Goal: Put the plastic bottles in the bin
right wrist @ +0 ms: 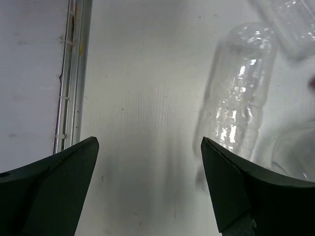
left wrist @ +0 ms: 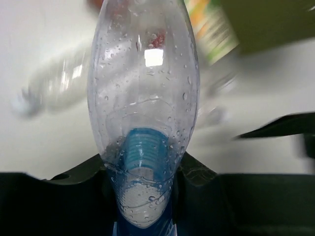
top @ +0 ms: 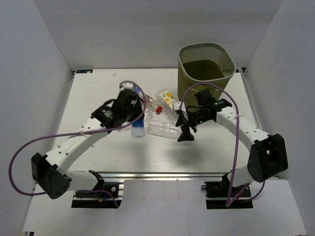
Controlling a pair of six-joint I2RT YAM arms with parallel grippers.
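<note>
Plastic bottles (top: pixel 162 129) lie on the table (top: pixel 98 91), outside the bin (top: pixel 186 77).

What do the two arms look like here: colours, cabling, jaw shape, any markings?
The left arm and right arm have white links, black joint housings and black bases. A purple cable loops along each. The jaws are black wedges with pointed tips. A small green light glows on the right wrist.

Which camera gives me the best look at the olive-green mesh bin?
Top external: the olive-green mesh bin shows whole and upright, with its rim and open mouth clear. Left wrist catches only a blurred dark-olive patch, likely its side. Right wrist shows none of it.
</note>
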